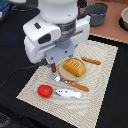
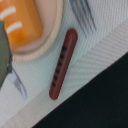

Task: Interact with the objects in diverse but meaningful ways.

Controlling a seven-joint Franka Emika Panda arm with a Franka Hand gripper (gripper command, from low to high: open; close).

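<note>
Arm (image 1: 55,27) fills the upper middle of the exterior view, white housing over a woven mat (image 1: 100,95) on a dark table (image 1: 15,55). Gripper (image 1: 52,67) hangs well above the table at the plate's left edge in the exterior view, the dark reddish sausage showing under the housing. Jaws: cannot tell how far apart, the body hides them, and the wrist view only catches a dark blurred edge of one finger (image 2: 4,52). Nothing visibly pinched.

Bread (image 1: 73,67) sits on a tan plate (image 1: 64,74), yellow-orange with pale ridges. In the wrist view bread (image 2: 17,22) lies on the plate (image 2: 50,30).

Sausage (image 1: 76,86) lies on the mat just beside the plate's near rim, slanted. Wrist view shows it close: sausage (image 2: 62,62) dark red-brown with a row of dark notches, apart from the plate rim, near the mat's edge. A utensil with an orange-brown handle lies beyond the plate toward the exterior view's right.

Fork (image 2: 82,15) tines show near the sausage's upper end in the wrist view, resting on the mat.

Tomato (image 1: 45,90) red, round, on the mat near the front corner. White-and-blue piece (image 1: 68,93) just beside it, oblong, lying flat.

Grey pot (image 1: 97,14) stands off the mat at the back. Bowl (image 1: 124,19) is cut off at the exterior view's right edge.
</note>
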